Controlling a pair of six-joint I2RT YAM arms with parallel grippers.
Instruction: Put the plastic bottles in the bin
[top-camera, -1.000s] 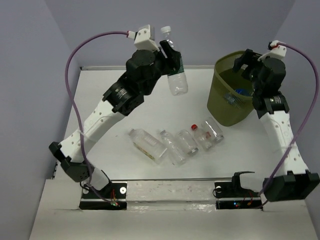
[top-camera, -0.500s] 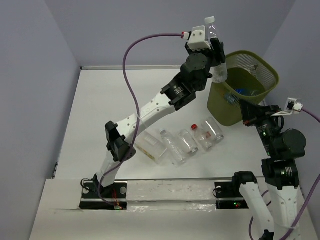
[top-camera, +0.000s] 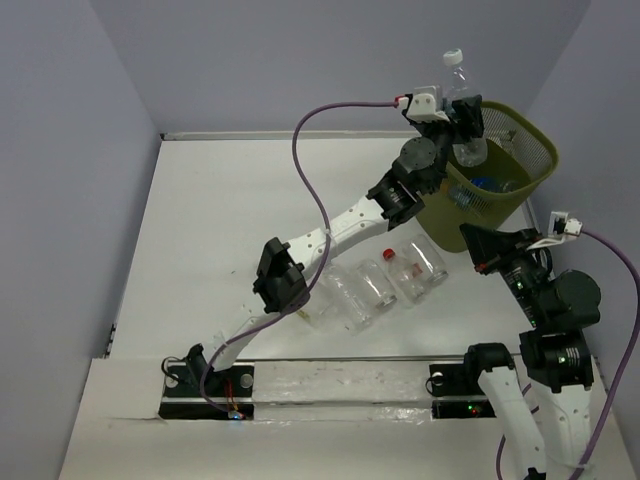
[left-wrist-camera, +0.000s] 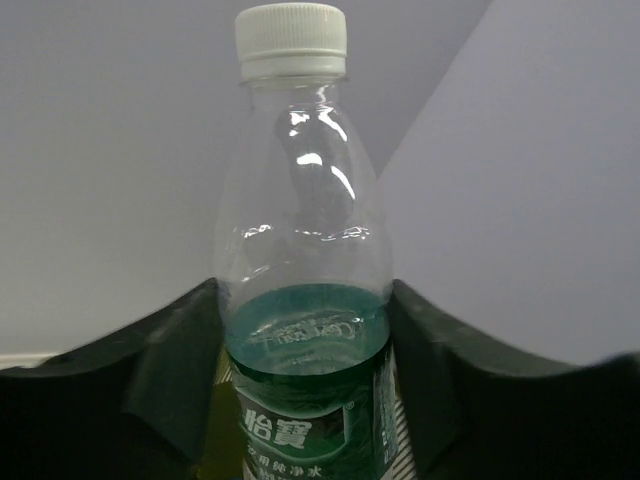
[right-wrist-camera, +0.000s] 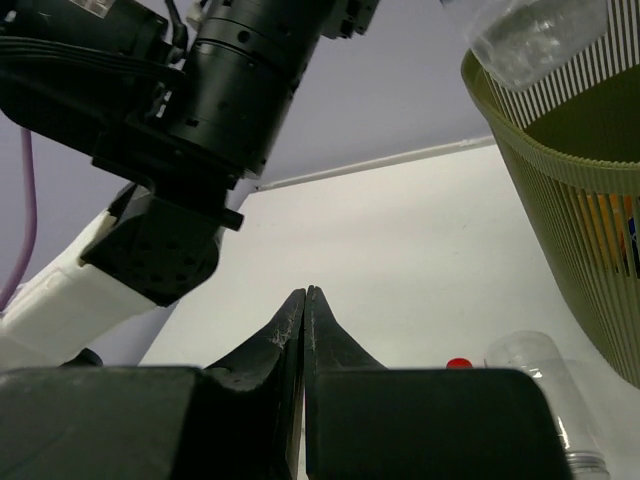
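We're holding the clear plastic bottle with the white cap and green label (left-wrist-camera: 300, 230) upright over the left side of the olive-green mesh bin (top-camera: 440, 212). The left tool (top-camera: 458, 118) is opening around it at the label. A few more clear bottles (top-camera: 385, 285) are lying in a row on the white worktop (top-camera: 220, 220), just beside the bin. The right tool (right-wrist-camera: 305, 305) is hanging near that row, pinched fully together and gripping nothing.
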